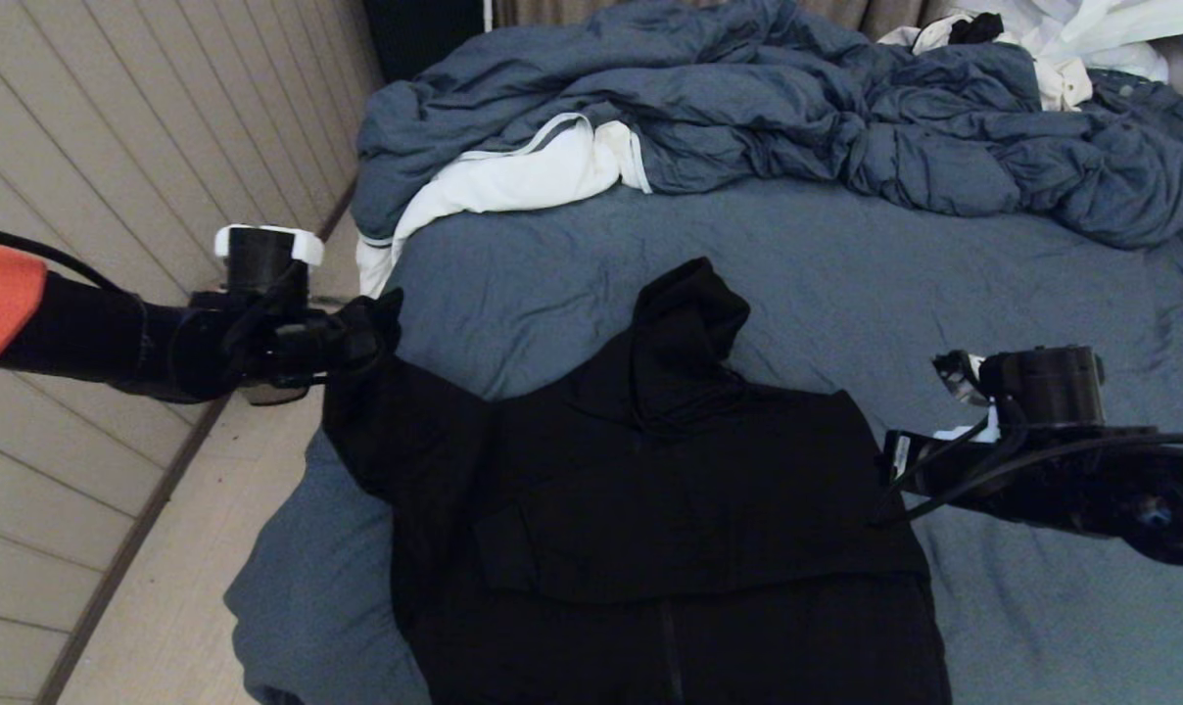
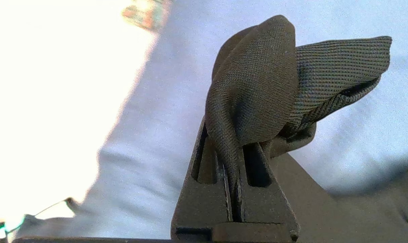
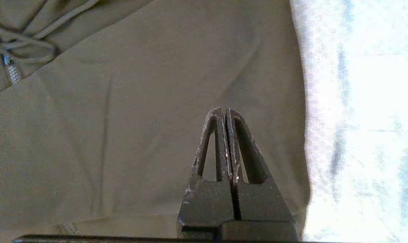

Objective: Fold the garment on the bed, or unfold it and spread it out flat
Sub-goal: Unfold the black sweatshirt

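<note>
The black hooded garment (image 1: pixel 670 509) lies on the blue-grey bed (image 1: pixel 846 274), hood toward the far side, its lower part running out of view at the near edge. My left gripper (image 1: pixel 371 328) is shut on a bunched fold of the garment (image 2: pixel 258 91) at its left upper corner, held up near the bed's left edge. My right gripper (image 1: pixel 890 460) hovers at the garment's right edge, shut with nothing between its fingers (image 3: pixel 239 141). The right wrist view shows flat garment fabric (image 3: pixel 139 135), with a zipper and drawcord (image 3: pixel 13 67) off to one side.
A puffy blue-grey duvet (image 1: pixel 748 108) with white lining (image 1: pixel 513 181) is heaped across the far side of the bed. White clothing (image 1: pixel 1071 39) lies at the far right. A pale plank floor (image 1: pixel 131 196) runs along the bed's left side.
</note>
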